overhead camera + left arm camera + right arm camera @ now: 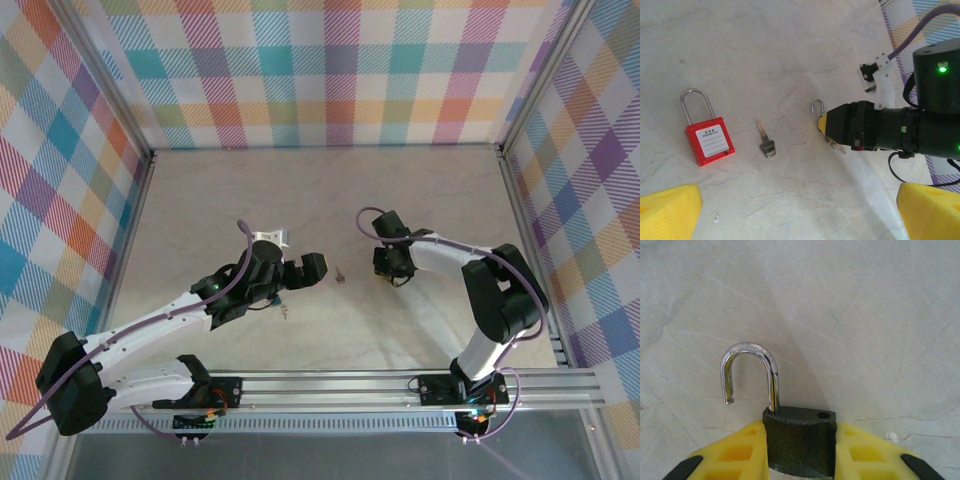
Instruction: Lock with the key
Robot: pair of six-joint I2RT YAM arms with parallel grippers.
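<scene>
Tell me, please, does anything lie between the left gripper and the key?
Nothing visible does: the key lies on bare tabletop ahead of the open left gripper, with the red padlock apart on one side.

My left arm stretches forward from its base toward the middle. The left end effector (303, 270) tilts well forward of straight down, its yellow fingers (670, 210) spread as wide as they go, gripping nothing. My right arm folds at the elbow and angles inward. The right end effector (392, 262) sits low, its yellow fingers (735, 457) clamped on either side of a padlock (800, 437).
</scene>
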